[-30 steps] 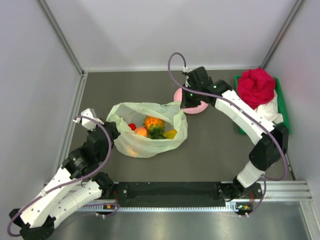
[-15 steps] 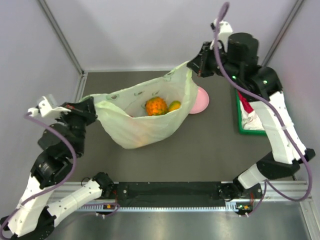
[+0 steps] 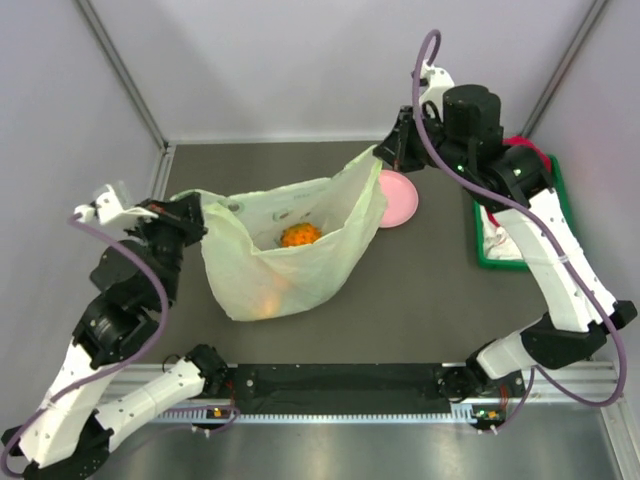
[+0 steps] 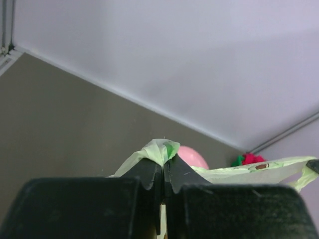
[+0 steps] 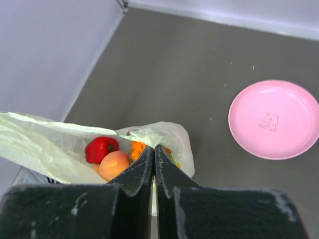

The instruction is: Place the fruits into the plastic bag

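At frame centre the plastic bag point(image 3: 290, 270) hangs slung between the left gripper point(image 3: 204, 213) and the right gripper point(image 3: 386, 157), each clenched on its thin rim, with the fruits point(image 3: 300, 236) pooled inside; the film could slip or tear under that weight, spilling them.

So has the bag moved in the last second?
Yes. The bag lay slumped left of the plate; now the left gripper and right gripper hold it stretched up between them, its right corner showing past the plate's far edge.
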Available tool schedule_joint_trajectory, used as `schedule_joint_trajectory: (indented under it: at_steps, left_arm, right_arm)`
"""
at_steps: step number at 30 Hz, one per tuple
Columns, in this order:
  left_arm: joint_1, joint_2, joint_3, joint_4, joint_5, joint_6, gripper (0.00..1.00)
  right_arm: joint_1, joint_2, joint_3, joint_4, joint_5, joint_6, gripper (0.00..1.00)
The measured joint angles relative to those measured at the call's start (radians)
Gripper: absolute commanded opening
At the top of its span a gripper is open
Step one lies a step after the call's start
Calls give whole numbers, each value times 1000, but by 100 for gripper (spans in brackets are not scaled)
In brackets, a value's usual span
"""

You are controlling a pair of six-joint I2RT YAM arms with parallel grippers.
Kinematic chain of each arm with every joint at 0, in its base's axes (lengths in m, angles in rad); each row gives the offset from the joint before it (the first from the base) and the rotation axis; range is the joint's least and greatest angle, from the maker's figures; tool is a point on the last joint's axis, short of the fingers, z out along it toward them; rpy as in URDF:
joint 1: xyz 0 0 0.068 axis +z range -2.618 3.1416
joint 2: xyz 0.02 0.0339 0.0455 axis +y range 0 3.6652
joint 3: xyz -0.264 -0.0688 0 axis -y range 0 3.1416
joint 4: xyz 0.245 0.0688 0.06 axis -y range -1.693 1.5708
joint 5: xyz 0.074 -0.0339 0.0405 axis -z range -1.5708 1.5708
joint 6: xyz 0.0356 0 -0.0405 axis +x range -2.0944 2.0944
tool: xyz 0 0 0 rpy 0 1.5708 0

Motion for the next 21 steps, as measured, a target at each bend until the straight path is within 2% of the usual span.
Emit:
schedule_joint_trajectory:
  at_steps: [8,19,21]
  left_arm:
    - [1,131,-84,14,177,4,0]
    - [19,218,-84,69,231,47,0]
    - [37,226,-84,69,241,39,0]
  right_arm:
    - [0,-2,-91,3,-4,16,0]
    - [0,-21,-129,19,54,15,0]
    - [0,-27,-148,18,83,15,4]
